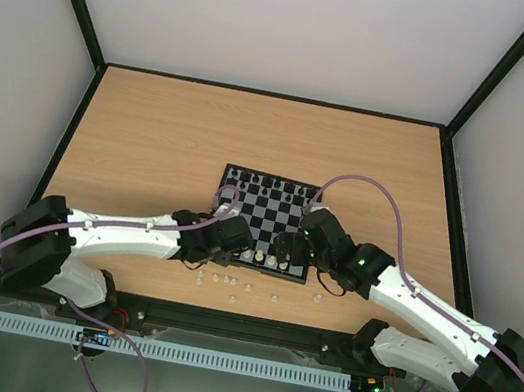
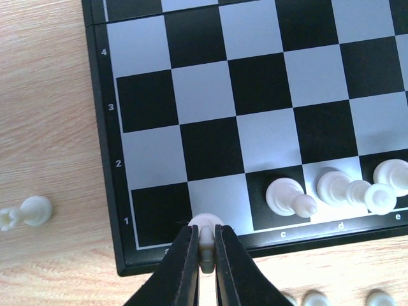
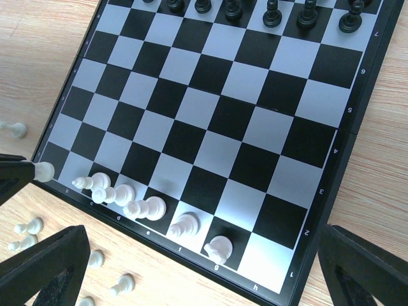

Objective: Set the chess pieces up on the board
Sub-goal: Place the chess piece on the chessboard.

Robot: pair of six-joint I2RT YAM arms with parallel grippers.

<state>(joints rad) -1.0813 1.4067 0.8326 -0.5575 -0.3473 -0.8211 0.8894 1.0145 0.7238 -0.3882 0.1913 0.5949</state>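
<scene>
The board (image 2: 255, 83) has black and silver checks. My left gripper (image 2: 205, 234) is shut on a white chess piece (image 2: 206, 222) at the board's near edge, its base over the light b1 square. White pieces stand on c1 (image 2: 288, 196), d1 (image 2: 341, 189) and e1 (image 2: 389, 178); two more stand on f1 (image 3: 183, 225) and g1 (image 3: 218, 247). Black pieces (image 3: 271, 14) line the far rows. My right gripper (image 3: 204, 280) hangs open above the board's (image 3: 217, 115) near right part, holding nothing.
Several loose white pieces (image 1: 227, 279) lie on the wooden table in front of the board (image 1: 268, 219), one (image 2: 25, 212) lying to the board's left. Both arms reach in from the near edge and meet at the board's front side.
</scene>
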